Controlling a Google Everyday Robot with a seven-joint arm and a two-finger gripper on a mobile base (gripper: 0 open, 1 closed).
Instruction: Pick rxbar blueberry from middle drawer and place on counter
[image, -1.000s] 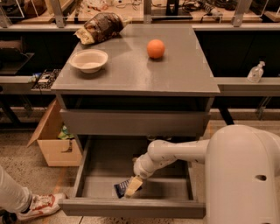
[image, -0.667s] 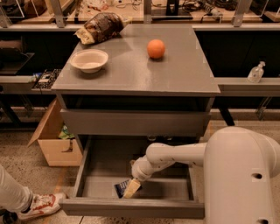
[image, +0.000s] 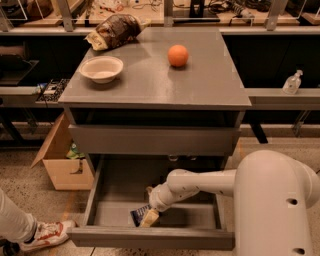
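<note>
The middle drawer (image: 107, 180) is pulled out below the grey counter (image: 150, 82). The rxbar blueberry (image: 139, 215), a dark navy bar, lies flat on the drawer floor near the front wall. My gripper (image: 149, 217) reaches down into the drawer from the right and sits right on the bar's right end, its pale fingers touching or just over it. The arm (image: 200, 182) hides part of the drawer floor.
On the counter stand a white bowl (image: 101, 68), an orange (image: 178, 55) and a brown mottled snack bag (image: 114, 31). A cardboard box (image: 62, 162) sits on the floor to the left. A person's shoe (image: 45, 235) is at the lower left. A sanitizer bottle (image: 292, 82) is at the right.
The gripper has shifted slightly left and down toward the bar. The bar has not visibly moved.
</note>
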